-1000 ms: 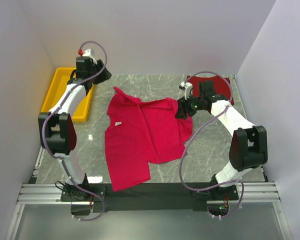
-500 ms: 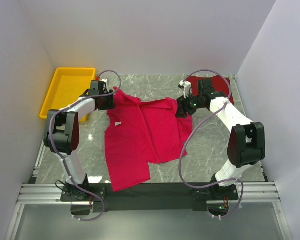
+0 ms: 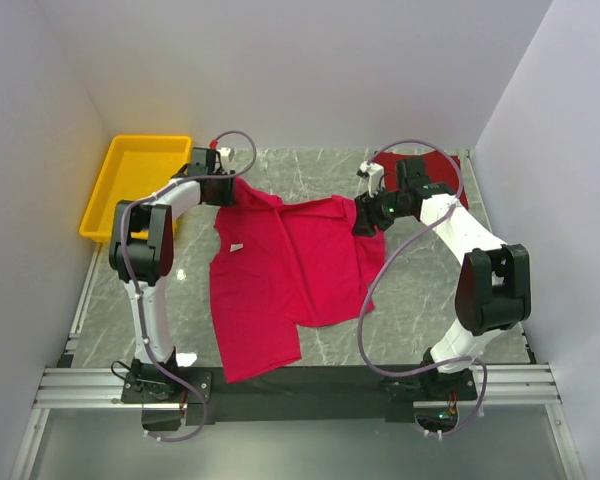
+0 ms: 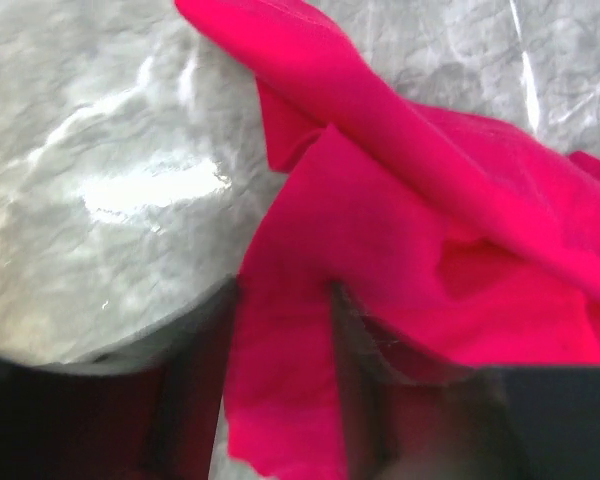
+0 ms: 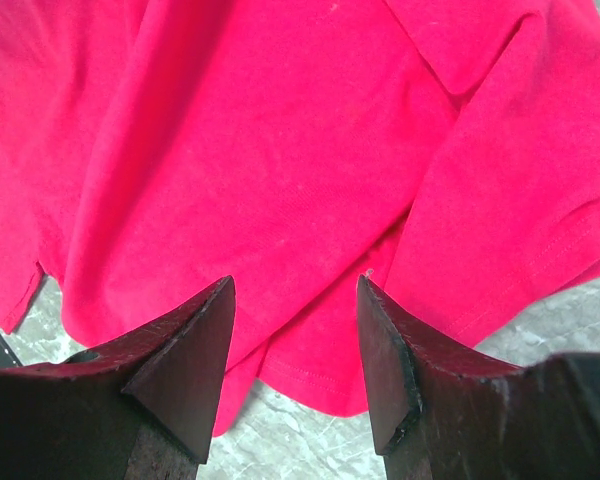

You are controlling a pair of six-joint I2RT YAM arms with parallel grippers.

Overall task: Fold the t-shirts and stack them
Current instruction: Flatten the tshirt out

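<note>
Pink t-shirt [image 3: 280,270] corner sits between left gripper's [image 4: 282,300] parted jaws; right gripper [image 5: 295,290] gapes too — pinch deep, evenly.

A robotics lab cell is shown. A marble-patterned table [image 3: 430,300] is enclosed by plain white panels [image 3: 310,70] and edged by an aluminium rail [image 3: 80,385].

The crimson-pink t-shirt [image 3: 280,270] is soft matt cloth, the marbled table [image 3: 430,300] glossy, the yellow tray [image 3: 140,175] smooth plastic.

The left arm [image 3: 148,315] and right arm [image 3: 460,225] wear white shells over bulky black joints. A mauve-grey cable [image 3: 362,325] loops along each. The right hand [image 5: 295,285] has black wedge-shaped fingers [image 5: 185,365].
</note>
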